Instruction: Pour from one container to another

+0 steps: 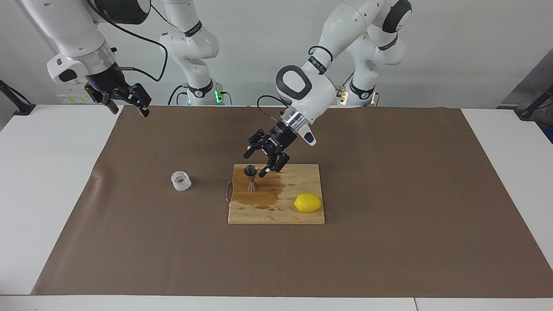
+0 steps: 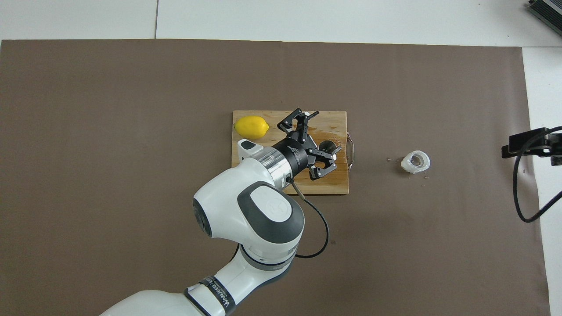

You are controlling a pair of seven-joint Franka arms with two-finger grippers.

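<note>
The steel jigger (image 1: 251, 178) stands upright on the wooden cutting board (image 1: 302, 176), by the middle of the board's edge toward the right arm's end. In the overhead view the jigger (image 2: 327, 146) is partly covered by a finger. My left gripper (image 1: 255, 165) hangs open just above the jigger and holds nothing; from overhead this left gripper (image 2: 322, 135) spreads wide over the board (image 2: 338, 181). The small whitish jar (image 1: 181, 180) sits upright on the brown mat beside the board, toward the right arm's end, and shows from overhead too (image 2: 416, 161). My right gripper (image 1: 131, 111) waits open over the mat's corner.
A yellow lemon (image 1: 308, 202) lies on the board's corner farther from the robots, toward the left arm's end. A dark wet patch (image 1: 263, 198) spreads over the board around the jigger. A few drops dot the mat by the jar.
</note>
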